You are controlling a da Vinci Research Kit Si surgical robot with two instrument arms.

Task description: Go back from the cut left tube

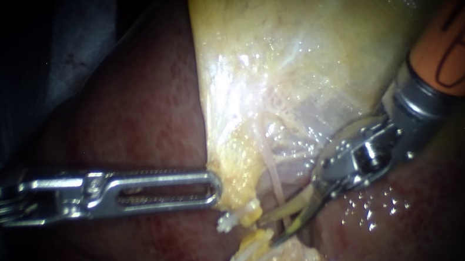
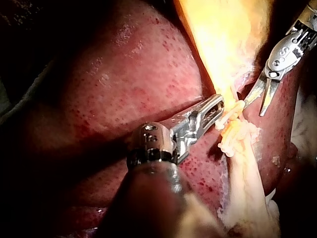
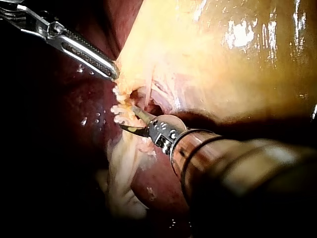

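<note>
The left tube is cut through. Its upper stump hangs from the gallbladder and its lower stump lies below, each with white clips beside it. My right instrument comes in from the upper right. Its thin curved blades stand open at the gap between the stumps, holding nothing. A pale right tube runs down just behind the blades. My left instrument is shut on the gallbladder's lower edge. The left wrist view shows its jaws beside the clips, and the open blades close by.
Dark red liver lies under and left of the gallbladder, and more liver sits under the right instrument. Pale fatty tissue trails away from the lower stump. The right instrument's orange shaft fills the upper right.
</note>
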